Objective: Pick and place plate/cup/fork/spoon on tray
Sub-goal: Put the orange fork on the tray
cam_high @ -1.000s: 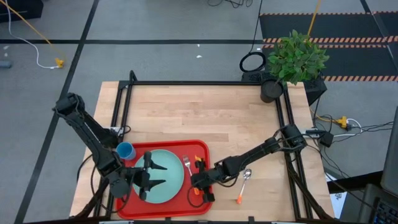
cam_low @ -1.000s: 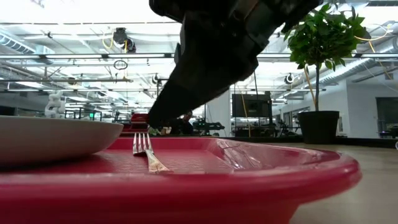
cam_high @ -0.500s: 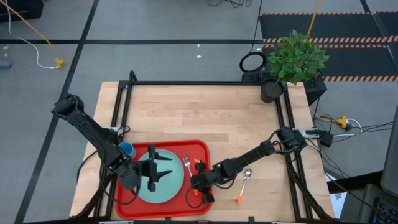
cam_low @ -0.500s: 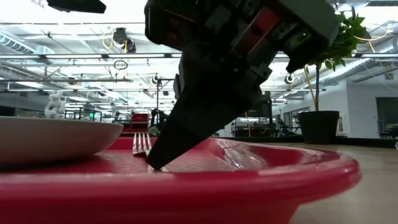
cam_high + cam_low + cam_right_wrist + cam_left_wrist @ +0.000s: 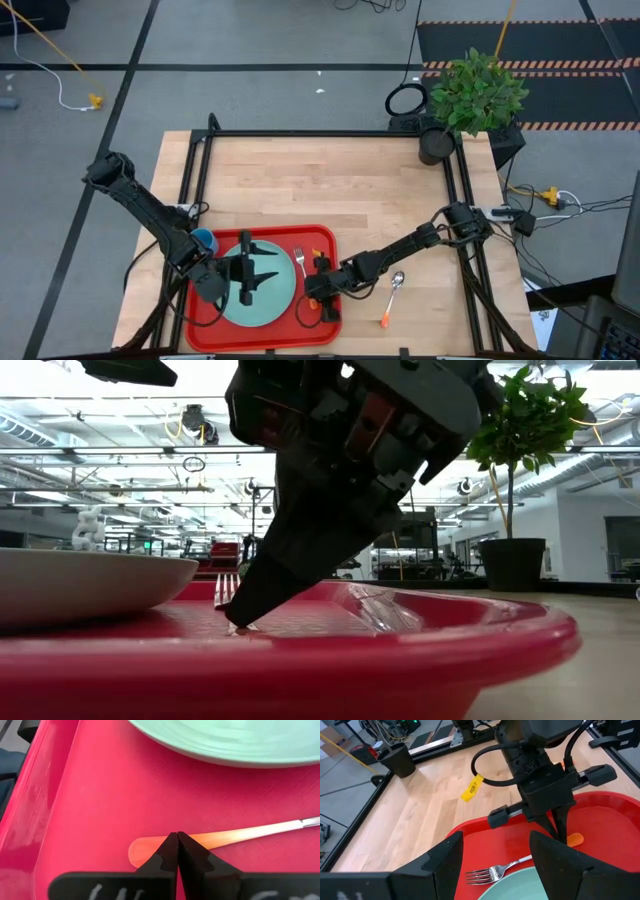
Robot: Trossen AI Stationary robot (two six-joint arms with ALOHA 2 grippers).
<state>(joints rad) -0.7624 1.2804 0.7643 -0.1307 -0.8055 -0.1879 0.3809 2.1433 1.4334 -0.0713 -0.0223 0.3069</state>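
Observation:
The red tray (image 5: 322, 240) lies at the table's near left. On it sit the mint plate (image 5: 280, 300) and the fork (image 5: 300, 266), which lies flat to the plate's right with its tines (image 5: 480, 876) toward the far edge. The blue cup (image 5: 203, 240) is at the tray's far left corner, half hidden by my left arm. The spoon (image 5: 394, 290) lies on the wood to the right of the tray. My left gripper (image 5: 262, 268) hovers open over the plate. My right gripper (image 5: 312, 302) is shut, with its tips down at the fork's handle. My right gripper's shut fingertips (image 5: 172, 845) sit on the fork's orange handle, near its free end (image 5: 145, 849), and nothing is between them. They come slanting down from the table's right and lie across the handle. The fork lies flat on the tray.
A potted plant (image 5: 475, 95) stands at the table's far right corner. Black frame rails (image 5: 330, 133) run along the table's far, left and right sides. Bare wood (image 5: 330, 185) stretches beyond the tray toward the far edge.
My right gripper has sunk, still shut, until its tips reach the fork's handle on the tray. My left gripper has swung a little toward the far edge over the plate and stays open. The fork has kept its place.

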